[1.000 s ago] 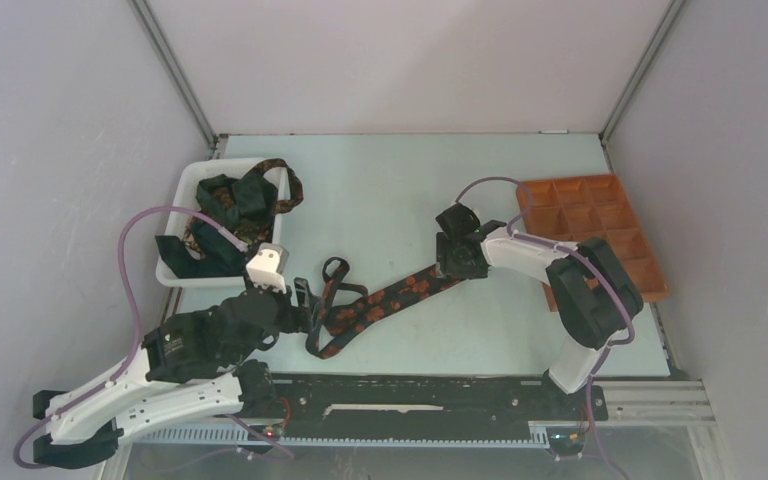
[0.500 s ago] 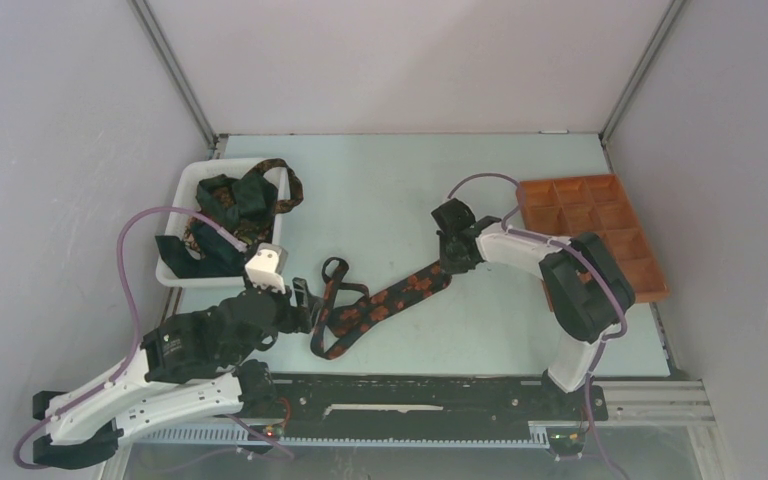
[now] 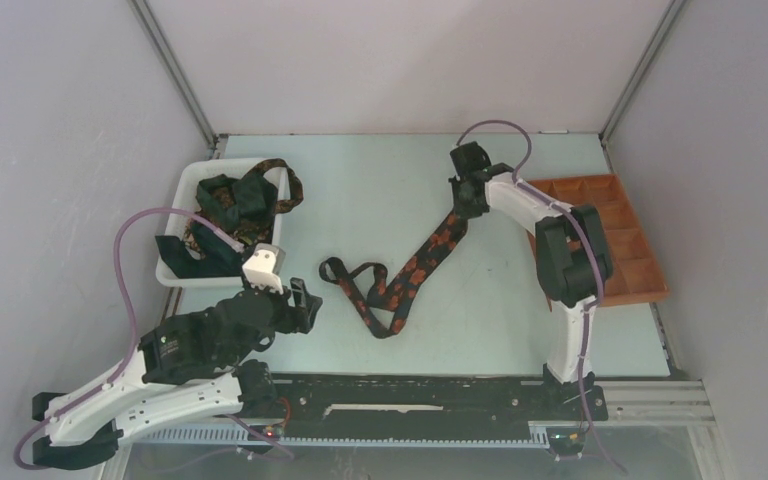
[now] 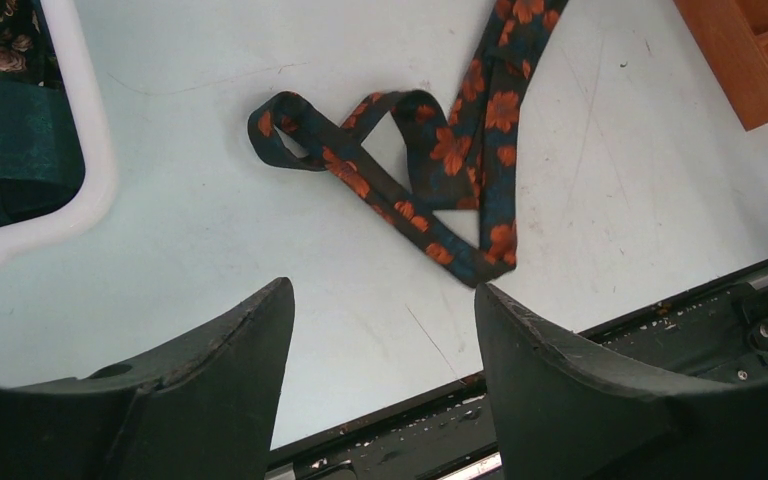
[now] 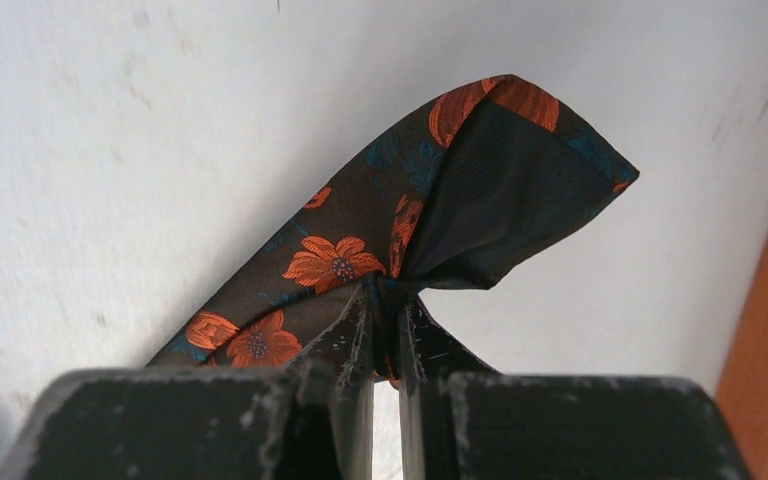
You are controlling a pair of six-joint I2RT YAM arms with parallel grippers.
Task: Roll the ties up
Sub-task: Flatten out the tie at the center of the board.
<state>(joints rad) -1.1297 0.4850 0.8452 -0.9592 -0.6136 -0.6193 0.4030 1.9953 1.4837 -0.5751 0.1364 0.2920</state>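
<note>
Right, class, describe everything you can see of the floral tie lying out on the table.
The tie is a long, narrow strip of dark woven-looking fabric with orange-red flowers. Its wide pointed end is bunched and pinched in the shut right gripper, showing a plain dark underside. From there it lies along the table toward the near edge, folds sharply, and ends in a small loop at the narrow end.

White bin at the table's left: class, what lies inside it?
A tangled heap of dark ties fills the white bin; one loop hangs over its right rim. The heap hides the bin's floor and the tie count.
</note>
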